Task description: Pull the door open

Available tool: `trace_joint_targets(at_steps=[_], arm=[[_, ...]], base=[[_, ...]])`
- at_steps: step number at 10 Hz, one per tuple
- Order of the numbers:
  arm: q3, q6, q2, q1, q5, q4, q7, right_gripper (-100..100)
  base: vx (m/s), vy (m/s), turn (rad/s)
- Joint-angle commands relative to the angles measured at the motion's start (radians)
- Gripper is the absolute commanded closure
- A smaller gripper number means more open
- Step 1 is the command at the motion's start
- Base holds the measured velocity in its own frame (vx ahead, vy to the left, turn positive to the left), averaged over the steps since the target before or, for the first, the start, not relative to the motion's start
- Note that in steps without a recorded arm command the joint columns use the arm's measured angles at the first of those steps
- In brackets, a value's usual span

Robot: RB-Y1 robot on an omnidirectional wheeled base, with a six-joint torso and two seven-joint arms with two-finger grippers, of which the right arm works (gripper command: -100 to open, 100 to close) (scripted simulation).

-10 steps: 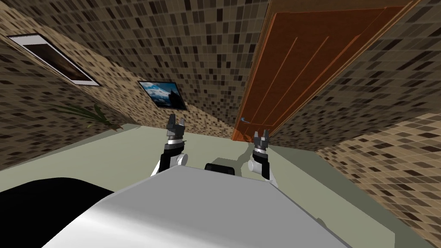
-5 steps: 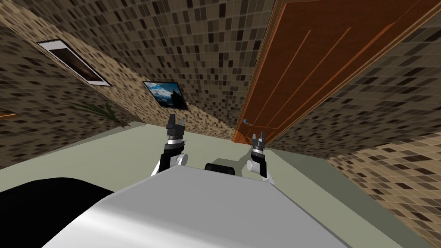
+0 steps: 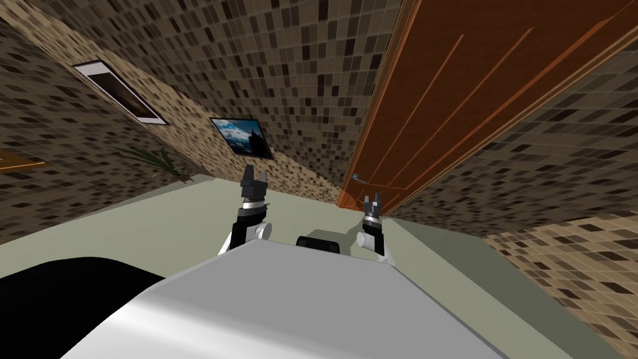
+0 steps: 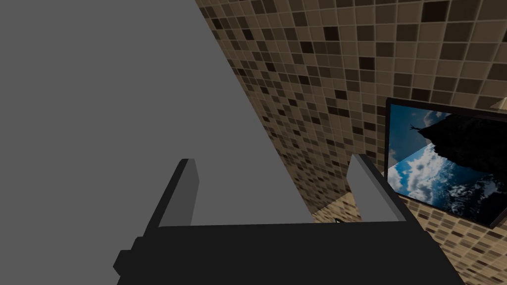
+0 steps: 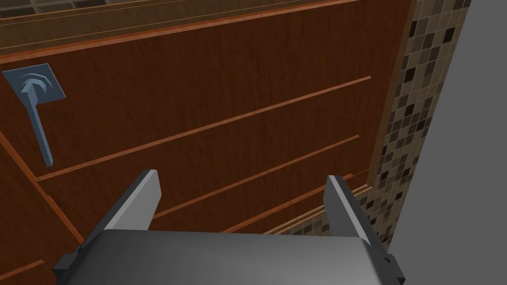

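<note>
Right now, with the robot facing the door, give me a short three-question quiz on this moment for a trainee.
1. Multiple choice: the lever handle on the brown door is A) between the fingers of the right gripper, B) off to one side of that gripper, untouched, C) held by the left gripper.
2. True or false: both grippers are shut.
3. Fill the gap: the right gripper points at the ____.
Key: 1 B; 2 false; 3 door.
</note>
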Motion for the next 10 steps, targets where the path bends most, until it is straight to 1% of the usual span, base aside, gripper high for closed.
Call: trace_joint_targets(at_steps=[1,3,4,7,10], arm=[[0.001,-0.005,0.0,-0.014,-0.011,0.044,0.001,-100],[0.0,-0.013,-0.004,-0.034,-0.028,0.106,-0.001,-100],[0.0,-0.013,-0.004,-0.034,-0.028,0.106,-0.001,-100],[-0.002,-0.025,-0.009,-0.063,-0.052,0.197,-0.003,-100],[-0.004,-0.037,-0.014,-0.092,-0.077,0.287,-0.006,-100]], base=[[0.06,-0.053,0.114],[0.086,-0.069,0.098],[0.067,-0.043,0.027],[0.063,-0.044,0.092],[0.083,-0.073,0.095]])
